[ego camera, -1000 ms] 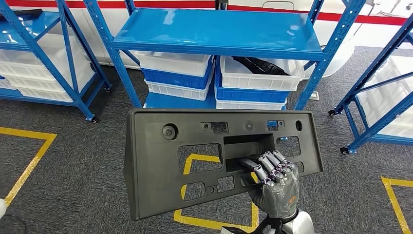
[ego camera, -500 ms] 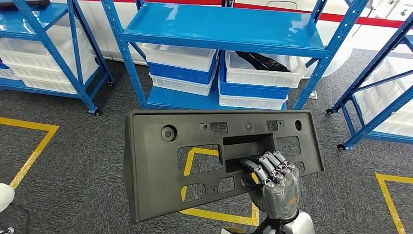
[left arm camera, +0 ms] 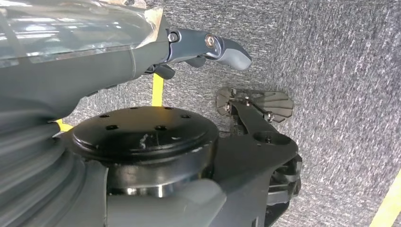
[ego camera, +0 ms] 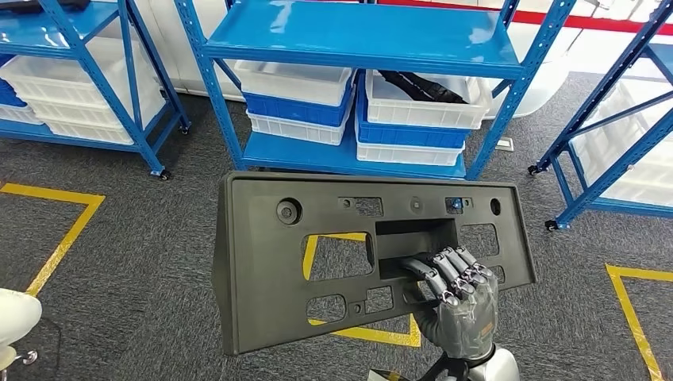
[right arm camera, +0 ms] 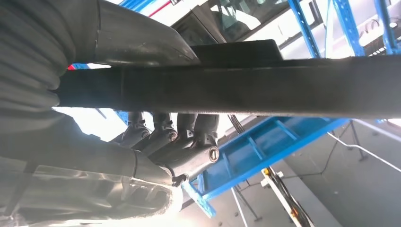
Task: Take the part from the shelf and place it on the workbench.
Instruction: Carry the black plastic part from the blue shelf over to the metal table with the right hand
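Low in our head view, our right hand (ego camera: 460, 305) comes up from below with its fingers (ego camera: 452, 270) curled over the lower edge of the large rectangular opening in the part (ego camera: 262, 270), gripping it there. From the right wrist camera the fingers (right arm camera: 189, 137) wrap under the part's dark edge (right arm camera: 265, 90), with the thumb on its other side. We hold the part, a wide dark grey plastic panel with several cut-outs and a round boss near its upper left, upright before us above the grey carpet (ego camera: 119, 270), clear of the shelf. Our left hand (left arm camera: 208, 47) hangs over the same carpet (left arm camera: 340, 71) with its thumb stretched out and nothing in it; how its other fingers lie we cannot tell. Beyond the part stands a blue steel shelf (ego camera: 365, 36), with white and blue bins (ego camera: 298, 103) stacked on its lower level; one white bin (ego camera: 424, 107) holds a dark object (ego camera: 413, 86). Yellow floor tape (ego camera: 55, 238) marks the carpet.
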Tool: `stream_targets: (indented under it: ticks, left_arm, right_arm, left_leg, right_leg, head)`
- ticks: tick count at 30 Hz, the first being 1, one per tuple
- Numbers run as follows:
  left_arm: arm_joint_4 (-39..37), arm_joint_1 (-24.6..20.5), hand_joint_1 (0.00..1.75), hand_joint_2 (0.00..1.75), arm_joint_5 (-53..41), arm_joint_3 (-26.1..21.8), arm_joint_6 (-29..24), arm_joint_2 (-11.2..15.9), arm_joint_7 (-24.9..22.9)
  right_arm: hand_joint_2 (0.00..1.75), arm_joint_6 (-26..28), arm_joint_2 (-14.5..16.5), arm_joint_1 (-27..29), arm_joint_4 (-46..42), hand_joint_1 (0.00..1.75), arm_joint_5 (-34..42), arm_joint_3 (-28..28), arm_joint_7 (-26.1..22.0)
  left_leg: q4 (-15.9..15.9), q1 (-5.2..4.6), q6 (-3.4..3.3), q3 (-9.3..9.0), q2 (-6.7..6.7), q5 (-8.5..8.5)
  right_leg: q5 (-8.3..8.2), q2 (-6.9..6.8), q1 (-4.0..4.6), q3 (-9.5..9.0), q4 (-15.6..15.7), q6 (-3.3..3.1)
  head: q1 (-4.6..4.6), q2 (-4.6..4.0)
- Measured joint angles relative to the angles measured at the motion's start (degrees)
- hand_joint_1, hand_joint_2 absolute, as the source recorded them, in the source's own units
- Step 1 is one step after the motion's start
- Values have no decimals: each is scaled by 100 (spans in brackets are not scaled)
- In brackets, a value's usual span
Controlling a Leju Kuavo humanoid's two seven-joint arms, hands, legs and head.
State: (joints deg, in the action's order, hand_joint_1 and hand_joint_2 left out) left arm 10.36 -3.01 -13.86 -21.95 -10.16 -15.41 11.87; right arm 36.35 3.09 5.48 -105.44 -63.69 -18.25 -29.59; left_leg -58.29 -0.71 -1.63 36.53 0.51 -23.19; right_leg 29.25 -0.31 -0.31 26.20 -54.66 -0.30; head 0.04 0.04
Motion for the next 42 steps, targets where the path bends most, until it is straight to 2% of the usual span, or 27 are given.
stream_targets:
  ticks: [3,4,5,6,8,10,11,13,15,16,18,19,20,22,24,25,27,29,30,32,34,35,36,37,38,40,42]
  left_arm:
    - [0,4,0,175,-4,0,-1,5,0]
    - [0,4,0,175,-16,0,5,7,0]
    - [0,3,0,175,-34,1,19,9,0]
    - [0,3,0,175,-63,2,38,12,0]
    - [0,0,0,175,-132,11,93,17,0]
    - [0,0,0,175,-219,33,172,25,-1]
    - [0,0,0,175,-266,47,215,30,-5]
    - [-1,4,0,175,-355,89,300,42,-21]
    - [-3,0,0,175,-417,140,358,50,-43]
    - [-4,-2,0,175,-439,161,384,53,-50]
    - [-4,-4,0,175,-460,191,427,58,-52]
    - [-4,-4,0,175,-466,197,446,60,-44]
    - [-4,-4,0,175,-469,201,457,61,-32]
    - [-4,-4,0,175,-470,203,462,62,7]
    - [-4,-4,0,175,-466,203,457,62,53]
    - [-4,-2,0,175,-464,202,447,61,70]
    - [-4,0,0,175,-461,202,398,61,88]
    - [-4,-4,0,175,-461,202,308,63,100]
    - [-4,-6,0,175,-461,202,258,64,108]
    - [-4,-3,0,175,-454,201,179,67,125]
    - [-4,1,0,175,-429,199,127,74,143]
    - [-4,2,0,175,-417,198,105,78,150]
    - [-4,3,0,175,-411,198,83,80,153]
    - [-4,4,0,175,-413,197,63,81,155]
    - [-4,4,0,175,-417,198,44,81,155]
    - [-5,15,0,175,-430,198,15,83,149]
    - [-8,26,0,175,-445,198,-1,83,138]
  right_arm:
    - [175,0,1,5,-9,175,3,7,0]
    - [175,0,1,12,-9,175,12,16,1]
    - [175,0,1,26,-15,175,21,37,5]
    - [175,0,1,50,-35,175,23,65,18]
    - [175,0,10,116,-132,175,-32,139,82]
    - [175,0,45,203,-306,175,-187,210,191]
    - [175,0,68,252,-399,175,-280,238,240]
    - [175,0,116,376,-589,175,-450,275,301]
    - [175,0,156,505,-762,175,-541,308,311]
    - [175,0,171,557,-833,175,-555,325,309]
    - [175,0,186,614,-903,175,-571,354,305]
    - [175,0,186,624,-914,175,-581,366,306]
    - [175,0,186,627,-916,175,-590,372,308]
    - [175,0,184,627,-915,175,-567,375,316]
    - [175,0,177,618,-910,175,-472,372,365]
    - [175,0,167,605,-903,175,-420,366,407]
    - [175,0,129,578,-873,175,-351,337,510]
    - [175,0,76,566,-825,175,-333,287,602]
    - [175,0,51,561,-798,175,-328,256,636]
    - [175,0,13,535,-738,175,-303,190,681]
    - [175,0,-20,493,-659,175,-252,128,699]
    - [175,0,-38,474,-615,175,-226,105,703]
    - [175,0,-57,462,-575,175,-196,90,708]
    - [175,0,-79,456,-544,175,-149,84,713]
    - [175,0,-107,455,-525,175,-85,82,716]
    - [175,0,-181,448,-510,175,75,97,709]
    - [175,0,-253,432,-501,175,171,122,697]
  left_leg:
    - [-946,69,131,280,-42,-818]
    - [-1265,93,165,334,-43,-967]
    - [-1440,116,191,317,-42,-991]
    - [-1421,139,210,204,-41,-909]
    - [-801,176,220,-312,-42,-659]
    - [-85,169,185,-789,-61,-610]
    - [95,152,154,-886,-69,-639]
    - [161,107,56,-853,-72,-608]
    - [213,102,-69,-766,-39,-502]
    - [239,109,-124,-702,-22,-435]
    - [246,107,-180,-570,2,-325]
    - [243,101,-181,-489,13,-266]
    - [238,95,-177,-404,23,-207]
    - [227,87,-159,-233,64,-91]
    - [199,79,-121,-138,111,-6]
    - [175,68,-93,-112,133,27]
    - [136,41,-35,-94,211,74]
    - [114,56,25,-88,289,99]
    - [58,75,61,-66,258,37]
    - [-346,106,133,84,101,-320]
    - [-1093,113,181,339,-20,-785]
    - [-1388,115,191,421,-36,-898]
    - [-1502,117,191,417,-43,-896]
    - [-1394,119,179,310,-54,-784]
    - [-1085,121,153,115,-93,-597]
    - [-352,133,72,-312,-322,-289]
    - [-11,121,16,-497,-464,-202]
  right_leg:
    - [-179,-22,-22,186,-1,-92]
    - [-235,-24,-19,248,-10,-84]
    - [-288,-25,-20,314,-26,-70]
    - [-334,-26,-25,384,-49,-47]
    - [-399,-24,-38,522,-124,4]
    - [-452,-27,-32,622,-190,69]
    - [-479,-31,-29,648,-206,104]
    - [-551,-37,-24,681,-192,206]
    - [-470,-26,-30,768,-296,248]
    - [-298,-15,-27,860,-486,225]
    - [202,3,-36,1081,-1119,144]
    - [401,7,-38,1170,-1487,138]
    - [493,8,-40,1196,-1754,163]
    - [360,1,-43,965,-1764,280]
    - [130,-110,-38,374,-1020,354]
    - [119,-187,-9,75,-577,337]
    - [214,-273,34,-216,-44,247]
    - [208,-195,13,-181,16,141]
    - [175,-153,-7,-161,15,82]
    - [98,-87,-45,-111,18,-38]
    - [40,-16,-30,-45,12,-95]
    - [18,30,-23,-22,8,-99]
    - [0,83,-18,-17,2,-93]
    - [-11,137,-16,-20,-4,-85]
    - [-17,192,-13,-31,-11,-79]
    - [-23,295,-12,5,-27,-64]
    - [-42,405,-23,68,-36,-17]
  head:
    - [-35,0]
    - [-36,0]
    - [-37,0]
    - [-37,0]
    - [-39,0]
    - [-32,0]
    - [-32,0]
    - [-32,0]
    - [-31,0]
    - [-21,0]
    - [-6,0]
    - [2,0]
    - [3,0]
    - [8,0]
    - [11,1]
    - [15,1]
    - [3,1]
    - [-13,0]
    - [-15,0]
    - [-25,1]
    - [-36,1]
    - [-36,1]
    - [-36,0]
    - [-37,0]
    - [-38,0]
    - [-27,0]
    - [-25,0]
